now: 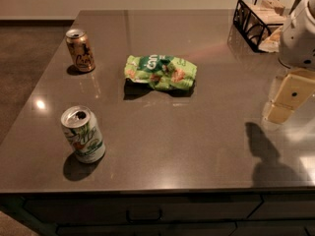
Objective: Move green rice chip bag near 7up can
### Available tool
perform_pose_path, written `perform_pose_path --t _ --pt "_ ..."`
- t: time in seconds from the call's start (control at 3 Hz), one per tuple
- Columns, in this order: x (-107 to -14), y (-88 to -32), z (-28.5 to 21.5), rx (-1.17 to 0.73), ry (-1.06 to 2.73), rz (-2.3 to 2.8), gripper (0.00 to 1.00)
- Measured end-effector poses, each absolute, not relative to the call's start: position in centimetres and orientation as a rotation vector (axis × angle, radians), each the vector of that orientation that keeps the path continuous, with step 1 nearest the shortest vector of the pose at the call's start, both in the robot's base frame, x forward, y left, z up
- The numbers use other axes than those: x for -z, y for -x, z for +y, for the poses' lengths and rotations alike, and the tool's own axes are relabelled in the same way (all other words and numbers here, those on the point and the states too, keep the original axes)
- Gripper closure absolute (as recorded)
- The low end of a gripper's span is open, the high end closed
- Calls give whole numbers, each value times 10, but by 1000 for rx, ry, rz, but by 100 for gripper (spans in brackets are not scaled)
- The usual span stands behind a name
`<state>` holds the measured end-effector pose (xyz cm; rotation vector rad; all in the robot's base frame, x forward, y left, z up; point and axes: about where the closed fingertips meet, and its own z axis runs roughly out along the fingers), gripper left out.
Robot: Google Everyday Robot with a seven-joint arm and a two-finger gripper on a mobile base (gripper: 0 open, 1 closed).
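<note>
One green rice chip bag (160,73), crumpled, lies flat near the middle of the dark countertop (197,151); two cans stand upright, the 7up can (82,134) near the front edge and a brown-gold can (80,50) farther back; one black wire basket (256,18) sits at the far corner; the gripper (283,104) hangs over the counter's opposite side, well apart from the bag, which lies between it and the cans; whether the gripper is open or closed cannot be told.

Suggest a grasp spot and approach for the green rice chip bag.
Probably pinch the green rice chip bag across its short width at the crumpled middle, coming from above: it lies flat on the counter, long axis left-right. The gripper hangs at the right edge, apart from it.
</note>
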<state>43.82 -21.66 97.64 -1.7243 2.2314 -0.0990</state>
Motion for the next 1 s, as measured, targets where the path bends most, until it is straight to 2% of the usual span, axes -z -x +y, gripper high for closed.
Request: perform_pose_path --t 0.33,1.0 --pt "-977 -439 -216 101 1723 2230 0" --pt "-969 -503 -185 59 1719 2211 0"
